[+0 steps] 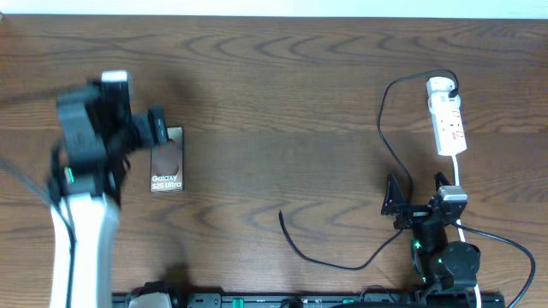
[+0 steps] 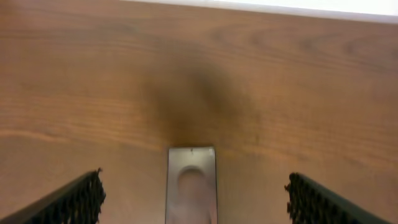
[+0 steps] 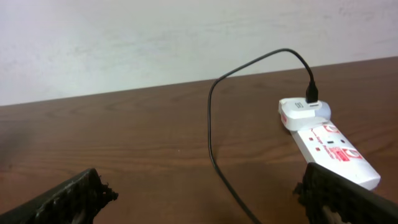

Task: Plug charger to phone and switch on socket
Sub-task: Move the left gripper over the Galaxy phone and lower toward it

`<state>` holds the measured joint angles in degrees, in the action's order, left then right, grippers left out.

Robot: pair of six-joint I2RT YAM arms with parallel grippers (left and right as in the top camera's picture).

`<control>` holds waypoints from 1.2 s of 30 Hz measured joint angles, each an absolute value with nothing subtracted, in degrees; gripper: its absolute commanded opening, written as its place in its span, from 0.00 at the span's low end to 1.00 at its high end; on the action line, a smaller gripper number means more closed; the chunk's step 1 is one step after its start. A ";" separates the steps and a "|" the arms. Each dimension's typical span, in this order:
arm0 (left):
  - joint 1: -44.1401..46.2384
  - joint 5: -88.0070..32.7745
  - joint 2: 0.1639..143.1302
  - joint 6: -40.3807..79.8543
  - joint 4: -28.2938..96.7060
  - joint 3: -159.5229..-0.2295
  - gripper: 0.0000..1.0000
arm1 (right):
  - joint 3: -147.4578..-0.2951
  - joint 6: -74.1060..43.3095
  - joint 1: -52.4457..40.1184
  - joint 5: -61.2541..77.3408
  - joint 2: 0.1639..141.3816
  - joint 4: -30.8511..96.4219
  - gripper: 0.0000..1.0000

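The phone (image 1: 169,164) lies flat at the left of the table, a dark brown slab with pale lettering near its front end. My left gripper (image 1: 160,128) hovers over its far end, open. In the left wrist view the phone (image 2: 191,186) lies between the wide-apart fingers (image 2: 78,200), untouched. The socket (image 1: 448,115), a white strip with red marks, lies at the far right. The charger cable (image 1: 383,128) runs from its far end in a loop to a loose tip (image 1: 282,214) on the table. My right gripper (image 1: 418,192) is open in front of the socket (image 3: 333,148), with the cable (image 3: 212,149) ahead.
The socket's white cord (image 1: 458,175) runs toward the front edge past the right arm. A black rail (image 1: 308,299) lines the table's front edge. Bare wood lies between phone and cable tip. A pale wall (image 3: 155,43) rises behind the table.
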<state>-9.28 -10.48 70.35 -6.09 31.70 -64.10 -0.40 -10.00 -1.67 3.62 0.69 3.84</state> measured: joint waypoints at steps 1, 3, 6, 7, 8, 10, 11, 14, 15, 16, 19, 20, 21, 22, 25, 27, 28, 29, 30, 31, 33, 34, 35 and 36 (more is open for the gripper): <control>-9.37 -10.79 73.91 -6.35 34.48 -68.18 0.91 | -0.40 -10.00 -1.67 3.62 0.69 3.81 0.99; -9.69 -11.33 81.01 -6.55 39.20 -76.12 0.91 | -0.40 -10.00 -1.67 3.62 0.69 3.86 0.99; -10.04 -11.73 89.08 -6.96 43.53 -84.31 0.91 | -0.40 -10.00 -1.67 3.62 0.69 3.86 0.99; -10.04 -11.77 90.63 -7.16 43.59 -85.52 0.91 | -0.40 -10.00 -1.67 3.62 0.69 3.84 0.99; -10.07 -11.79 92.33 -7.35 43.46 -86.39 0.91 | -0.38 -10.00 -1.67 3.62 0.69 3.84 0.99; -10.07 -11.88 94.67 -7.49 43.46 -86.89 0.91 | -0.40 -10.00 -1.67 3.62 0.69 3.84 0.99; -10.07 -11.90 95.64 -7.53 43.48 -86.91 0.91 | -0.40 -10.00 -1.67 3.62 0.69 3.84 0.99; -10.07 -11.92 98.06 -7.55 43.53 -86.91 0.85 | -0.38 -10.00 -1.67 3.62 0.69 3.84 0.99; -10.07 -11.92 98.65 -7.53 43.64 -86.91 0.71 | -0.40 -10.00 -1.67 3.62 0.69 3.84 0.99; -10.07 -11.94 99.13 -7.42 43.75 -86.91 0.60 | -0.40 -10.00 -1.67 3.62 0.69 3.84 0.99; -10.07 -11.94 99.68 -7.75 43.81 -86.91 0.75 | -0.40 -10.00 -1.67 3.62 0.69 3.84 0.99; -10.07 -11.94 99.70 -7.75 43.81 -86.91 0.88 | -0.40 -10.00 -1.67 3.62 0.69 3.84 0.99; -10.07 -11.94 99.70 -7.79 43.81 -86.91 0.98 | -0.38 -10.00 -1.67 3.62 0.69 3.84 0.99; -10.07 -11.94 99.70 -7.75 43.88 -86.91 0.98 | -0.38 -10.00 -1.67 3.62 0.69 3.84 0.99; -10.07 -11.94 99.70 -7.62 44.82 -86.91 0.98 | -0.40 -10.00 -1.67 3.62 0.69 3.84 0.99; -10.07 -11.94 99.70 -7.60 45.47 -86.89 0.98 | -0.40 -10.00 -1.67 3.62 0.69 3.84 0.99; -10.07 -11.94 99.70 -7.60 45.80 -86.89 0.98 | -0.40 -10.00 -1.67 3.62 0.69 3.84 0.99; -10.07 -11.94 99.70 -7.60 46.00 -86.76 0.98 | -0.40 -10.00 -1.67 3.62 0.69 3.84 0.99; -10.07 -11.94 99.70 -7.60 46.04 -86.61 0.98 | -0.40 -10.00 -1.67 3.62 0.69 3.84 0.99; -10.07 -11.94 99.70 -7.60 46.04 -86.30 0.98 | -0.38 -10.00 -1.67 3.62 0.69 3.84 0.99; -10.07 -11.94 99.70 -7.60 46.02 -85.03 0.99 | -0.40 -10.00 -1.67 3.62 0.69 3.84 0.99; -10.07 -11.94 99.70 -7.60 46.06 -84.23 0.99 | -0.40 -10.00 -1.67 3.62 0.69 3.84 0.99; -10.07 -11.97 99.70 -7.60 46.06 -83.13 0.99 | -0.40 -10.00 -1.67 3.64 0.69 3.84 0.99; -10.07 -11.94 99.70 -7.60 46.11 -82.13 0.98 | -0.40 -10.00 -1.67 3.62 0.69 3.84 0.99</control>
<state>-10.07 -11.94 99.70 -7.60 46.11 -82.13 -0.40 -10.00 -1.67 3.62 0.69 3.84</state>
